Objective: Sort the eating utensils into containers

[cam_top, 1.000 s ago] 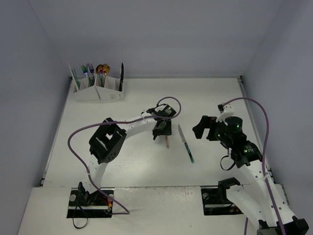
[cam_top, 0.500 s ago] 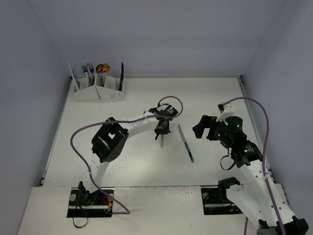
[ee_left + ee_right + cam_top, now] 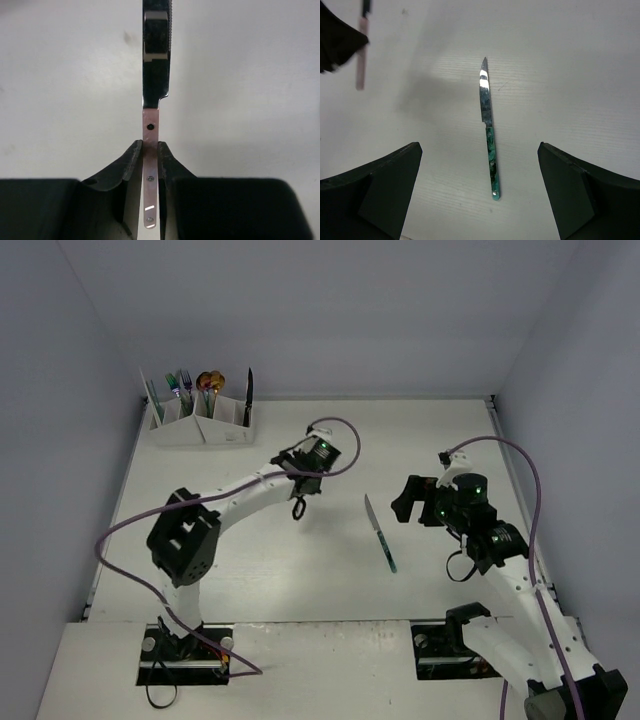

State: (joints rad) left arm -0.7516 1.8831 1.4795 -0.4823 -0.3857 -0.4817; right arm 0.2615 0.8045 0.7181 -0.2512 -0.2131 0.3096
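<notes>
Top external: rack (image 3: pixel 200 425) at far-left tabletop (image 3: pixel 250 570) corner holds several utensils (image 3: pixel 205 382). Left hand (image 3: pixel 298 508) pinches pink knife (image 3: pixel 156 75) near centre. Teal knife (image 3: pixel 380 533) lies right of centre, right hand (image 3: pixel 410 502) spread beside it. Seemingly two knives remain.

The pink knife (image 3: pixel 155 95) has a mirror-polished metal blade with a finely serrated edge, and a flat, satin copper-pink handle set with small rivets. The teal knife (image 3: pixel 489 132) has a bright, glossy blade and a shiny marbled handle. The left fingers (image 3: pixel 127 167) and right fingers (image 3: pixel 380 185) look like smooth, matt black plastic. The table (image 3: pixel 250 560) is matt white and faintly grained. The rack (image 3: pixel 200 430) looks like smooth white plastic.
</notes>
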